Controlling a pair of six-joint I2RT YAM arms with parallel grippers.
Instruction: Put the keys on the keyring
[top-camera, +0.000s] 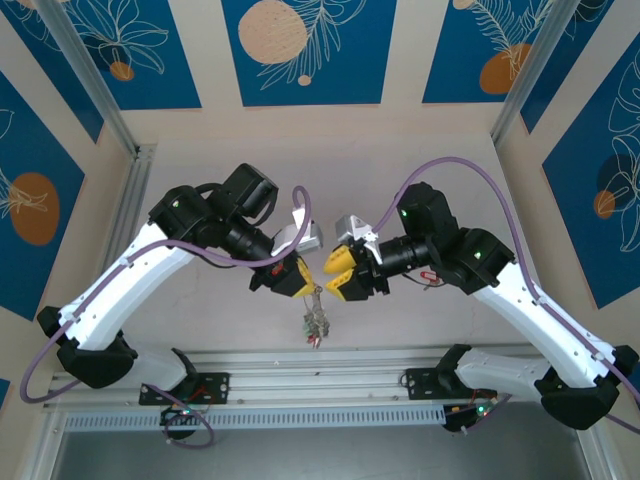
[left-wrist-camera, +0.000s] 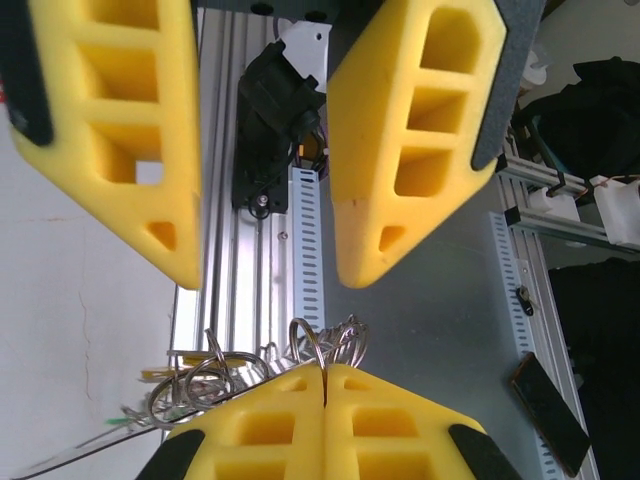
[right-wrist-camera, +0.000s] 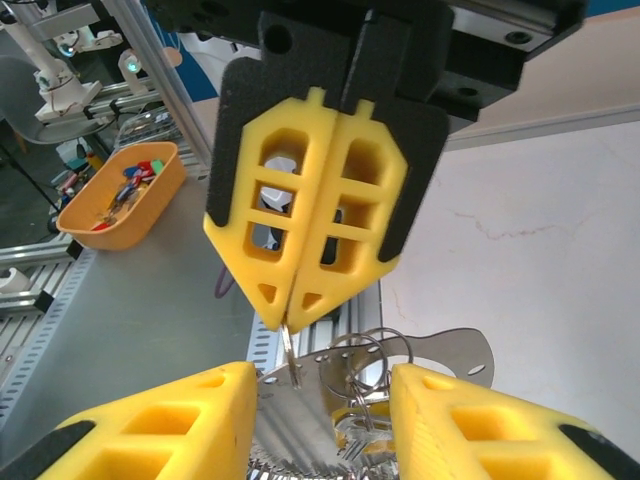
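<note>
My left gripper (right-wrist-camera: 290, 318) is clenched on the keyring (left-wrist-camera: 322, 352), which sticks out just past its fingertips, with the keys (top-camera: 315, 325) dangling in a bunch beneath. My right gripper (right-wrist-camera: 322, 390) faces it, released, its fingers spread either side of that bunch.

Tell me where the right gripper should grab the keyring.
Best bet: the bare loop of the keyring sticking out past the shut left gripper, approached head-on by the right gripper. Its open jaws face that loop, while the keys hang bunched beyond it.
</note>
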